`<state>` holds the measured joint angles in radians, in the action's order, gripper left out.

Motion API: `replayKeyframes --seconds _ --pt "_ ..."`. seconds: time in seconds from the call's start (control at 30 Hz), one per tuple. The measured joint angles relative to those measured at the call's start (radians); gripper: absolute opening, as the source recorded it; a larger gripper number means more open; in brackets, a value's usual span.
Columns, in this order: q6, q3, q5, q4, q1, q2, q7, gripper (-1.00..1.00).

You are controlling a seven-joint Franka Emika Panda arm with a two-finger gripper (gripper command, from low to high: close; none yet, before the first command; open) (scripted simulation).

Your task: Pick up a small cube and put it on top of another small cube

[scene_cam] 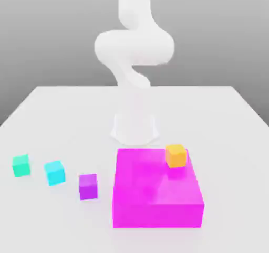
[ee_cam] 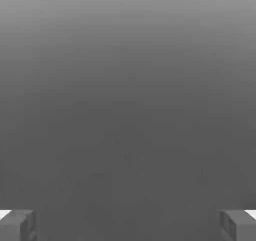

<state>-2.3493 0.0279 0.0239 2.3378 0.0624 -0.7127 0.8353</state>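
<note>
The claw (ee_cam: 128, 225) is spread wide with nothing between its fingers (ee_cam: 17, 225), on the raised white arm (scene_cam: 134, 47).

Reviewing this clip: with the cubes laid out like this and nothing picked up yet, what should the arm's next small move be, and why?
Probably swing the open gripper over and down toward the sea-green cube. Its jaws stand wide with nothing between them, that cube sits alone on the table at the exterior view's far left, and the orange cube already rests on the magenta block, with nothing on top of it.
</note>
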Motion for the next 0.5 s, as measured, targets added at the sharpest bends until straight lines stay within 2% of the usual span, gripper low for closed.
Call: replayKeyframes --seconds 0.3,0.5 --pt "-0.179 0.14 0.061 0.137 0.217 0.314 0.109 0.0" --pt "-0.297 0.266 0.052 0.228 0.334 0.521 0.146 0.0"
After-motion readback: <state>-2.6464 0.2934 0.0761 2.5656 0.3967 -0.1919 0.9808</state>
